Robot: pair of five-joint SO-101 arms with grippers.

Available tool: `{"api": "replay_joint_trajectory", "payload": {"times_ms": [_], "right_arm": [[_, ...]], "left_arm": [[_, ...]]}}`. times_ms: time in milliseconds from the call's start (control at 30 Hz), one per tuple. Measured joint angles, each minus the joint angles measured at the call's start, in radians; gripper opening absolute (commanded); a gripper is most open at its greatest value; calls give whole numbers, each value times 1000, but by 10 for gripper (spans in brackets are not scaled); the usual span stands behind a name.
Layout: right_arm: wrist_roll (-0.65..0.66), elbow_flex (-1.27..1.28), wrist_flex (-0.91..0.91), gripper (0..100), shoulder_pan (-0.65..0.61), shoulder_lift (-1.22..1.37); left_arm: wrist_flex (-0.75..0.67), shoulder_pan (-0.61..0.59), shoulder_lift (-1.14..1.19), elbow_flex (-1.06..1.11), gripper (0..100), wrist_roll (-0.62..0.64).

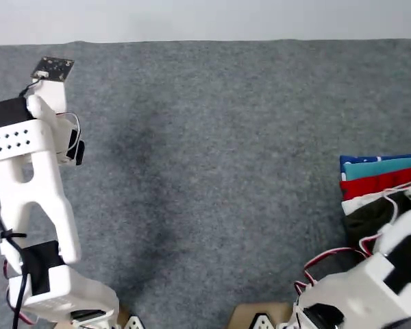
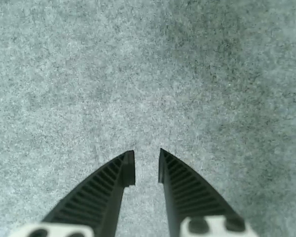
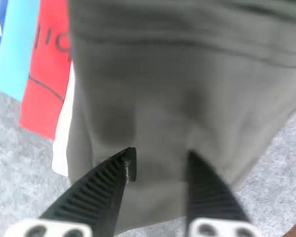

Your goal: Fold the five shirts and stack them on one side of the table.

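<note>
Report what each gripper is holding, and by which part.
Nothing is held. The left gripper stands open over the grey mat; the right gripper stands open above the dark shirt topping the stack, no fabric pinched.

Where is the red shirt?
In the high view, the red shirt lies at the right edge of the table, layered between the teal shirt and the white shirt.

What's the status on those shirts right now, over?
Left gripper open, over the grey mat. Right gripper open, at the dark shirt topping the stack. Five folded shirts, table's right side.
</note>
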Motion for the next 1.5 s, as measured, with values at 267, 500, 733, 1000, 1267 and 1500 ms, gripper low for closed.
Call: {"api": "replay_joint_trajectory", "payload": {"times_ms": [267, 500, 733, 1000, 1267, 1500], "right_arm": [[-48, 34, -209, 24, -68, 170], [-55, 34, -365, 24, -137, 203], [-55, 34, -420, 24, -207, 203], [-55, -44, -196, 28, -209, 107], [-55, -49, -51, 29, -209, -87], [-55, -49, -18, 26, -169, -100]], "left_arm": [[0, 0, 0, 0, 88, 0], [0, 0, 0, 0, 88, 0], [0, 0, 0, 0, 88, 0], [0, 0, 0, 0, 88, 0], [0, 0, 0, 0, 88, 0], [0, 0, 0, 0, 87, 0]]}}
